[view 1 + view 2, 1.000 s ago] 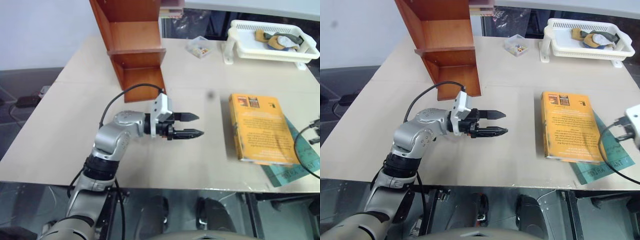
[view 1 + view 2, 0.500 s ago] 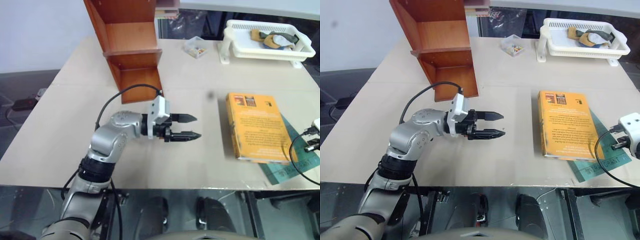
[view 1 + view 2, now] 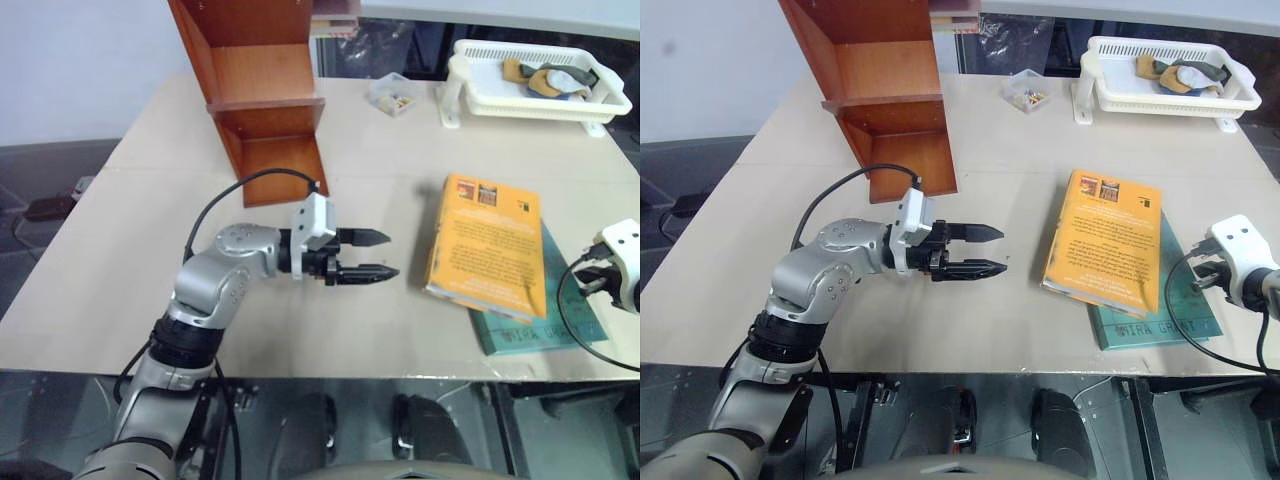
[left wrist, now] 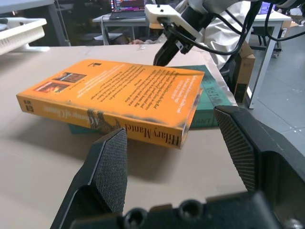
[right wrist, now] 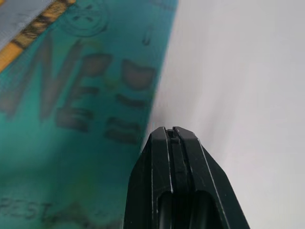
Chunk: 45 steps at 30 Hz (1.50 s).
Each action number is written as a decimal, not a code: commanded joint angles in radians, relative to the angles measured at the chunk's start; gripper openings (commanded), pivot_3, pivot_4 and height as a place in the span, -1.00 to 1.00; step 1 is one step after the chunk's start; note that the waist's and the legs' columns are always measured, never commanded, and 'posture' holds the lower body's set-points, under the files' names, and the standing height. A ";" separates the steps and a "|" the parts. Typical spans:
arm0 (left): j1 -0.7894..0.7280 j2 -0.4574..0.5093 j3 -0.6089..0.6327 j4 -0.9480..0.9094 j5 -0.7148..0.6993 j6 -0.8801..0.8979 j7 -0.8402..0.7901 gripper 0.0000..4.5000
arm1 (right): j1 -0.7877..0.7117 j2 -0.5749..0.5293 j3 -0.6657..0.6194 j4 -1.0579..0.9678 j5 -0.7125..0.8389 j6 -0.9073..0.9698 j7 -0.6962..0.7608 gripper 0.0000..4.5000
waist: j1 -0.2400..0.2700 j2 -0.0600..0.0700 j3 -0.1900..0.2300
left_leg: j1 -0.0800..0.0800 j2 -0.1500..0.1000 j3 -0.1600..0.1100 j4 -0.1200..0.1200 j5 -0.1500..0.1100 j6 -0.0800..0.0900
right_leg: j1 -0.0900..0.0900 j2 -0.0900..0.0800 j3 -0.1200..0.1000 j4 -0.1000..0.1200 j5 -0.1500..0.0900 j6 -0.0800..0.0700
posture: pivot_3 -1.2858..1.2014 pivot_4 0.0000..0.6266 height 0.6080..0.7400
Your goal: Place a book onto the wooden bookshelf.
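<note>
Where the book (image 3: 487, 243) overlaps, teal book (image 3: 530, 325) half hidden, bookshelf (image 3: 262, 88) top cropped

table (image 3: 120, 270): wide, pale beige top, matte, seam line across it
wall (image 3: 80, 60): plain light wall off to my left, behind the table
floor (image 3: 30, 190): grey, left of the table; dark cables and a plug strip lying there
under the table's front edge (image 3: 420, 420): shiny metal frame, dark gaps
further desk (image 4: 124, 19): seen from my left wrist, a lit laptop screen on it, metal legs
light: even, indoor, soft shadows
</note>
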 commanded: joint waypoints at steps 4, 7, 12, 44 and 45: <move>-0.081 -0.022 0.037 0.136 -0.045 0.097 0.022 0.51 | 0.207 0.068 -0.430 -0.371 0.066 0.024 0.075 -0.63 | 0.012 0.001 0.000 | -0.001 0.000 -0.001 0.000 0.000 0.000 | 0.000 0.000 -0.001 0.000 0.000 0.000 | 0.03 -0.52 1.00; -0.144 -0.042 0.038 0.242 -0.056 0.161 0.018 0.51 | 0.277 0.175 -0.622 -0.590 0.271 0.060 0.165 -0.01 | 0.014 0.001 0.000 | -0.001 0.001 -0.003 -0.001 -0.001 0.001 | 0.000 0.002 -0.003 0.000 0.000 0.001 | 0.03 -0.52 1.00; -0.290 -0.105 0.040 0.477 -0.048 0.266 0.028 0.51 | 0.396 0.329 -0.846 -0.858 0.644 0.108 0.118 0.97 | 0.020 -0.001 0.000 | 0.000 0.001 -0.005 0.000 -0.001 0.002 | 0.002 0.002 -0.003 -0.001 0.000 0.001 | 0.03 -0.52 1.00; -0.730 -0.534 0.325 1.412 0.057 0.285 0.213 0.51 | 0.725 0.147 -0.835 -0.887 0.904 -0.169 -0.057 0.97 | 0.022 -0.007 0.003 | -0.003 -0.001 -0.007 -0.001 -0.002 0.004 | 0.002 0.001 -0.003 -0.004 -0.003 -0.003 | 0.03 -0.52 1.00; -0.731 -0.538 0.332 1.416 0.059 0.283 0.215 0.51 | 0.725 0.148 -0.834 -0.891 0.907 -0.171 -0.066 0.97 | 0.021 -0.007 0.003 | -0.003 -0.001 -0.006 -0.001 -0.002 0.004 | 0.002 0.001 -0.002 -0.004 -0.003 -0.003 | 0.03 -0.52 1.00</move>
